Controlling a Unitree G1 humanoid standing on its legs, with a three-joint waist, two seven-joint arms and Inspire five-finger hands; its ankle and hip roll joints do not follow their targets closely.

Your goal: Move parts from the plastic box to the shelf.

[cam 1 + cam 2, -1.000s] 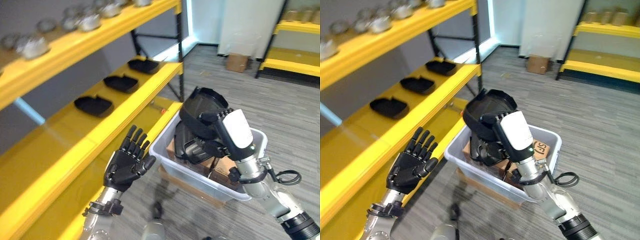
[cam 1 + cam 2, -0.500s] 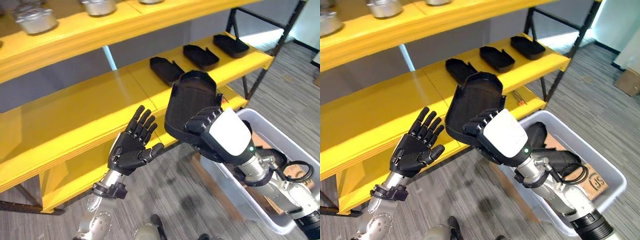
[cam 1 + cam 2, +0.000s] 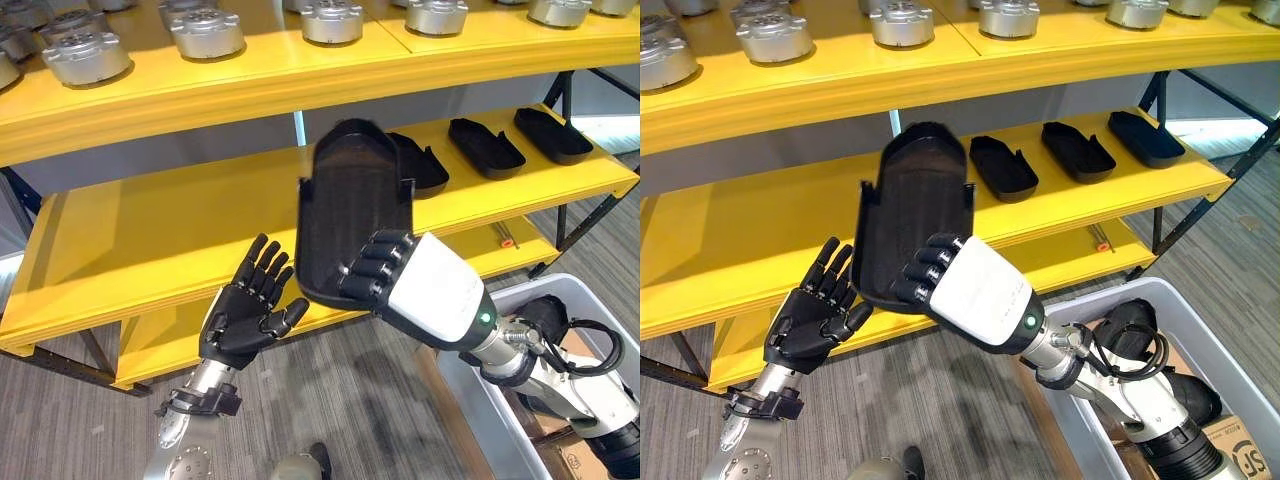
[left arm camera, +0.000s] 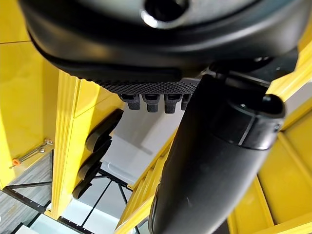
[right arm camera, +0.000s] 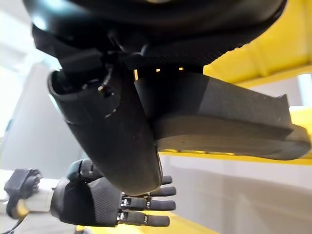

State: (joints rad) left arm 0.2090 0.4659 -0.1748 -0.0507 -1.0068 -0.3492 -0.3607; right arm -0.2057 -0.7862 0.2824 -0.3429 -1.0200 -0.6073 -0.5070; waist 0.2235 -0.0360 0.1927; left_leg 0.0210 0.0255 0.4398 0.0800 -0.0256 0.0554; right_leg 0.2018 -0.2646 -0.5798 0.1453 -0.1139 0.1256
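Black tray part (image 3: pixel 352 215) sits clamped in our right hand (image 3: pixel 420 290), long axis at 12 o'clock toward middle shelf (image 3: pixel 180 225); left hand (image 3: pixel 245 315) spread, empty.

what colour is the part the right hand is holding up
Black. The tray-shaped part held by the right hand shows best in the right eye view.

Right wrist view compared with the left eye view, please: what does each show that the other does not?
The right wrist view alone shows the underside of the held black tray. The left eye view alone shows three black trays on the middle shelf, metal parts on the shelf above, and the plastic box. Both show the right hand gripping that tray, and the open left hand.
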